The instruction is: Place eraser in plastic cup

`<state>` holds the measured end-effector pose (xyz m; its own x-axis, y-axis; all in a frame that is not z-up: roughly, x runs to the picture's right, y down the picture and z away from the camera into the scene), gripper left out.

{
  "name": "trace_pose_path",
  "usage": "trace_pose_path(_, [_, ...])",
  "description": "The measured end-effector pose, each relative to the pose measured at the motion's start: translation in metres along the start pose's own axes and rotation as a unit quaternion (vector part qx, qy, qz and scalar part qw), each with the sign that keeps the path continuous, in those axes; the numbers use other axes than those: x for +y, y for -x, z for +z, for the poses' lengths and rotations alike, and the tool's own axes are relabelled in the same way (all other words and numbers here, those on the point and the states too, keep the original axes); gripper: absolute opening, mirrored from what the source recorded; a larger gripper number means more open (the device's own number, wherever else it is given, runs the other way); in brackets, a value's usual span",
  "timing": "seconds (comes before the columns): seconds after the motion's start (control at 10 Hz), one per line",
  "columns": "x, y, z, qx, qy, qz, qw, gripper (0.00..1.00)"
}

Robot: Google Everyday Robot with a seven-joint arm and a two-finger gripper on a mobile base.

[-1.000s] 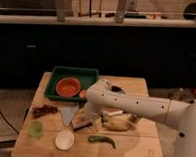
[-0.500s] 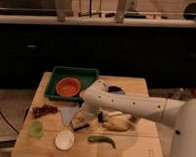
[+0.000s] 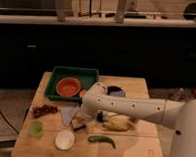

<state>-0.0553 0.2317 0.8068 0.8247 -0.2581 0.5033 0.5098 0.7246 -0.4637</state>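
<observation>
My gripper (image 3: pixel 80 120) hangs at the end of the white arm (image 3: pixel 124 108), low over the middle of the wooden table (image 3: pixel 137 153). A small oblong block with a dark top and pale base, the eraser (image 3: pixel 78 126), lies right at the gripper's tip. I cannot tell whether it is held. The white plastic cup (image 3: pixel 64 139) stands upright near the table's front edge, just in front of and left of the gripper, and looks empty.
A green tray (image 3: pixel 56 80) holding an orange bowl (image 3: pixel 69 86) stands at the back left. There is a black bowl (image 3: pixel 116 90) behind the arm, a small green cup (image 3: pixel 36 128) and dark berries (image 3: pixel 44 110) on the left, a pale banana-like thing (image 3: pixel 117 125) and a green pepper (image 3: pixel 101 140) in front.
Hardly anything differs. The arm and gripper stay over the same spot near the eraser, with at most a slight shift.
</observation>
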Motion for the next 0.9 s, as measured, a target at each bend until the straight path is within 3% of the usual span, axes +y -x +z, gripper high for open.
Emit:
trace_pose_path(0.4, [0.002,0.0,0.006,-0.019,-0.006,0.027,0.9994,0.79])
trace_pose_path(0.6, [0.003,-0.002,0.008,-0.026,-0.006,0.036,0.999,0.62])
trace_pose_path(0.9, [0.002,-0.007,0.015,-0.031,-0.006,0.041,0.9987,0.2])
